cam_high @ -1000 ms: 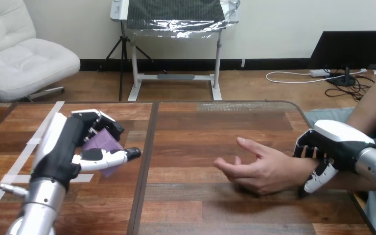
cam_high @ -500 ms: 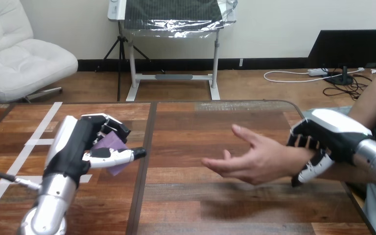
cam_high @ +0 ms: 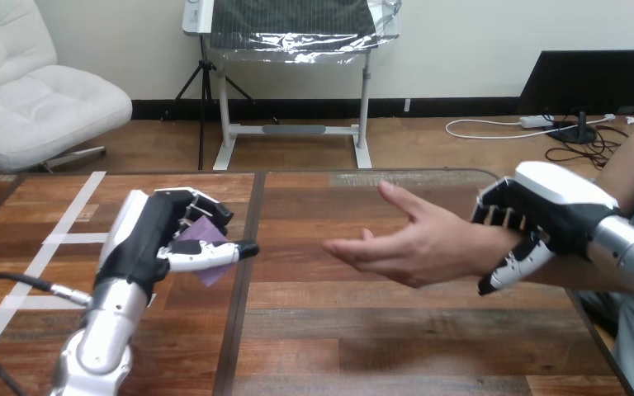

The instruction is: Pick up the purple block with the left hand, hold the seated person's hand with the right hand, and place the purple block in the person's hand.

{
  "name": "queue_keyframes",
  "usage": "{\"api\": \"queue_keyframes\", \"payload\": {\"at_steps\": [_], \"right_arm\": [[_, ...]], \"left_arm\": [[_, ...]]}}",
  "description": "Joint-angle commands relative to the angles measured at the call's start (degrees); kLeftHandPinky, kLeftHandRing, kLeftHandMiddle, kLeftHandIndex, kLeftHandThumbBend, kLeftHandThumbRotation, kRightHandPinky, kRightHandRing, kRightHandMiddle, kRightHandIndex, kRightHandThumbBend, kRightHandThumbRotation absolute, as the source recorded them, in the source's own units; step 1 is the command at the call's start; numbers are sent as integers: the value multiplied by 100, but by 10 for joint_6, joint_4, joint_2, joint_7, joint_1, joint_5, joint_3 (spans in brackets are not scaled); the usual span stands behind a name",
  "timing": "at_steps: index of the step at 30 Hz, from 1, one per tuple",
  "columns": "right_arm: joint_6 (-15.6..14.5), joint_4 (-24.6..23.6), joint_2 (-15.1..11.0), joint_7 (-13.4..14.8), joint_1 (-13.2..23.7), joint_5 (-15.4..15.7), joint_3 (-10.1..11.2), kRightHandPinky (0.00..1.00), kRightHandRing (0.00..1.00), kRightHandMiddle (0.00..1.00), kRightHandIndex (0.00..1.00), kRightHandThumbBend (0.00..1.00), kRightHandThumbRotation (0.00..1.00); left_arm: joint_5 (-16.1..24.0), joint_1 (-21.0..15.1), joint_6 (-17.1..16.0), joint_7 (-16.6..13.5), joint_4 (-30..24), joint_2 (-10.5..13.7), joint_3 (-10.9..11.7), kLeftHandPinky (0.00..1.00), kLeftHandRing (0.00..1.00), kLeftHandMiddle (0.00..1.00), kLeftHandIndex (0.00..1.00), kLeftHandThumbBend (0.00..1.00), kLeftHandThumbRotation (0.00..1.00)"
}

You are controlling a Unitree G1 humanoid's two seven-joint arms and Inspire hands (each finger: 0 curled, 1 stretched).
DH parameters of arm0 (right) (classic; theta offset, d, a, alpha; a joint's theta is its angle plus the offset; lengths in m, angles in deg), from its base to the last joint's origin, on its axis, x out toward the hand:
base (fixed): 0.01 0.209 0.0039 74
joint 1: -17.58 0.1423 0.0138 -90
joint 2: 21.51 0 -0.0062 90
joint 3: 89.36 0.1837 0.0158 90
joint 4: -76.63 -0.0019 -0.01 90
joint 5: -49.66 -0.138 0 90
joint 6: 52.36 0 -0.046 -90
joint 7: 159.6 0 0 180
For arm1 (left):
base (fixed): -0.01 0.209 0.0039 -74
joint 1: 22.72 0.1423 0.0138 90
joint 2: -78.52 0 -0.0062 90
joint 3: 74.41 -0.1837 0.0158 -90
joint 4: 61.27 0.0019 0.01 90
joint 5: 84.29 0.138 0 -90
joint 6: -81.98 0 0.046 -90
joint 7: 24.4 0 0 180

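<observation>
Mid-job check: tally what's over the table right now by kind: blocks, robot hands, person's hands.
purple block: 1
robot hands, left hand and right hand: 2
person's hand: 1
Total: 4

A robotics test lab, by every sign: a wooden table [cam_high: 363,330] marked at its left with strips of white tape [cam_high: 70,238], a humanoid's silver forearms [cam_high: 107,330] reaching in from the near edge, its machine left hand [cam_high: 161,239] and right hand [cam_high: 537,210] at work with a seated person's hand [cam_high: 413,243] at right.
</observation>
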Motion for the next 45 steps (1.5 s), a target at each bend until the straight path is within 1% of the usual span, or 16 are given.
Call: {"api": "queue_keyframes", "payload": {"at_steps": [1, 6, 11, 20, 23, 26, 32, 38, 45], "right_arm": [[-23, 1, 23, -15, -30, -4, -4, 34, 40, 46, 51, 88, 4], [-22, -10, 22, -17, -32, -5, -5, 34, 40, 47, 52, 88, 4], [-28, -24, 22, -20, -36, -3, -4, 34, 41, 47, 52, 88, 5], [-52, -56, 25, -32, -44, -8, -1, 33, 40, 47, 53, 87, 6], [-53, -63, 26, -30, -47, -9, 1, 33, 39, 47, 52, 87, 5], [-43, -63, 28, -25, -49, -15, 3, 32, 39, 46, 52, 88, 4], [-40, -68, 29, -26, -49, -19, 3, 33, 39, 46, 51, 89, 3], [-47, -79, 32, -28, -51, -20, 4, 33, 39, 46, 51, 89, 3], [-52, -93, 33, -34, -53, -21, 5, 34, 40, 47, 52, 89, 4]], "left_arm": [[-2, -73, -31, -10, 32, -8, -10, 27, 34, 43, 48, 64, 0], [-2, -91, -32, -10, 52, -12, -17, 28, 35, 43, 48, 63, 0], [-1, -105, -37, -11, 68, -15, -24, 29, 35, 43, 48, 63, 0], [-2, -131, -34, -14, 93, -30, -29, 29, 36, 43, 48, 63, 0], [2, -140, -32, -18, 99, -34, -32, 30, 36, 43, 48, 63, 0], [3, -148, -33, -20, 107, -39, -35, 30, 36, 43, 48, 64, 0], [-3, -165, -44, -18, 124, -48, -41, 30, 36, 43, 48, 64, 0], [-7, -182, -66, -12, 147, -57, -43, 30, 37, 43, 48, 63, 0], [-3, -205, -67, -15, 166, -71, -49, 31, 37, 43, 47, 63, 0]]}}
